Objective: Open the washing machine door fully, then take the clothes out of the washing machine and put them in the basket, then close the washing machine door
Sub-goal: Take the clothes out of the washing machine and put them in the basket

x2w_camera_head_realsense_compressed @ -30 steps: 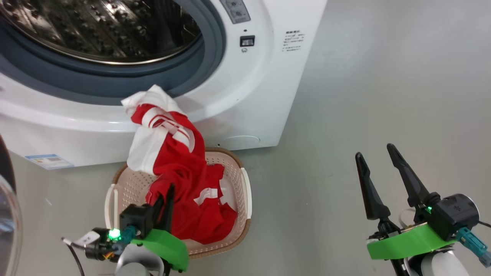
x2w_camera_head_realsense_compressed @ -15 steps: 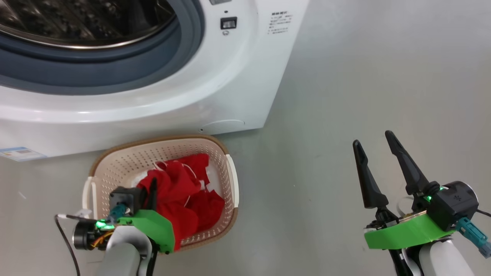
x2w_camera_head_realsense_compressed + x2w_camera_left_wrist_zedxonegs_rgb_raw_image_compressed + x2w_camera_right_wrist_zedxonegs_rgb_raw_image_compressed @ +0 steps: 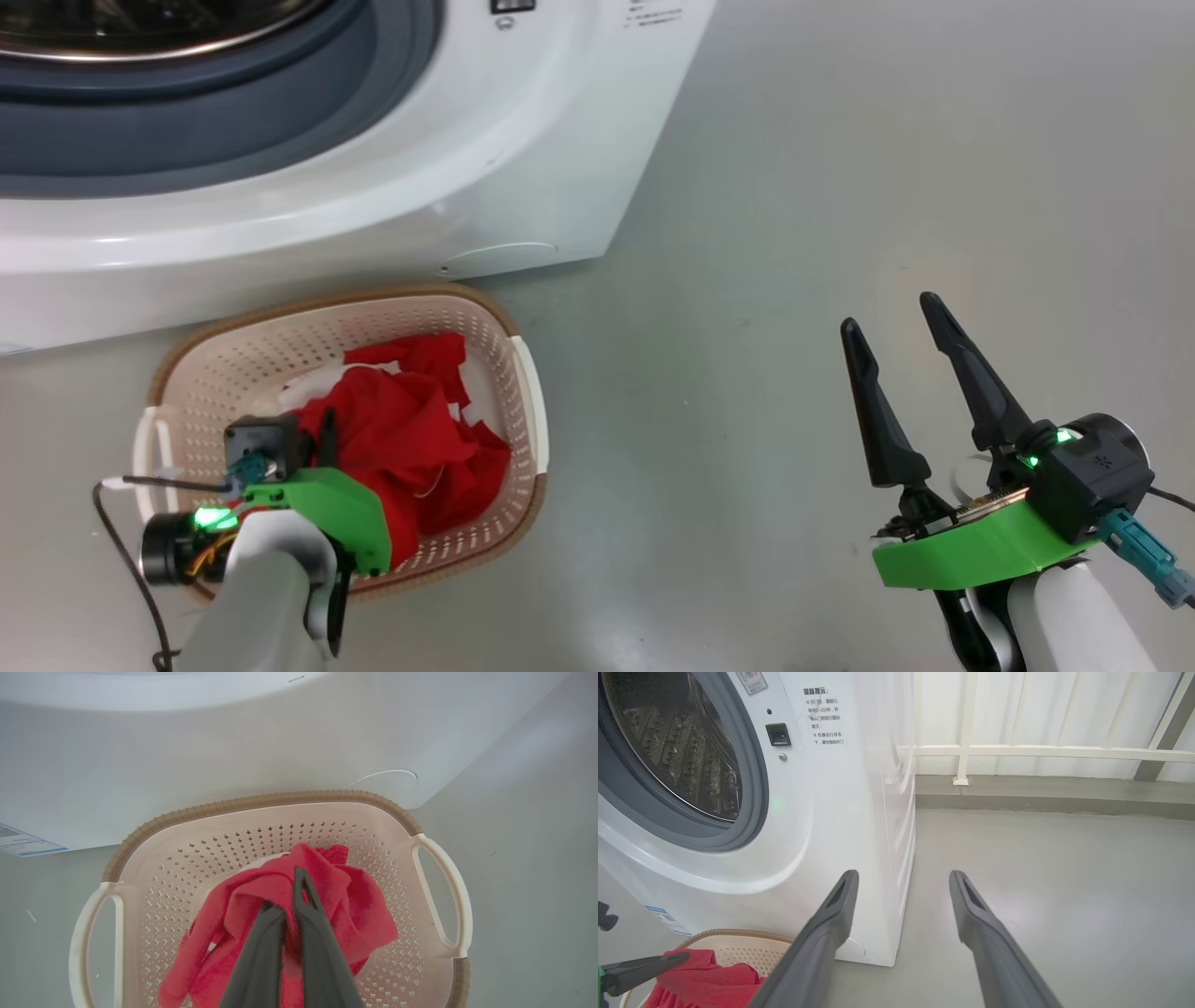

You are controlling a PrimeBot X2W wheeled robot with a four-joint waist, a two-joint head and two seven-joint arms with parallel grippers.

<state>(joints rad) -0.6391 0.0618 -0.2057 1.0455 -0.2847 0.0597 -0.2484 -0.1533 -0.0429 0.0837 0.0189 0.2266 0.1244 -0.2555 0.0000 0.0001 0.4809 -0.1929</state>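
One basket (image 3: 327, 303), one heap of clothes (image 3: 401, 439) in it!
The left gripper (image 3: 286, 896) was down inside the basket, its two dark fingers (image 3: 317, 952) pinched together on the soft red fabric; I couldn't tell how many garments. The basket was cream perforated plastic with a brown woven-look rim and two white loop handles (image 3: 444, 896). Behind it stood one glossy white washer (image 3: 373, 215), with a grey rubber seal (image 3: 187, 131) and a dimpled steel drum (image 3: 677, 751). The right gripper (image 3: 885, 313), well right of the basket, was spread wide and holding nothing.
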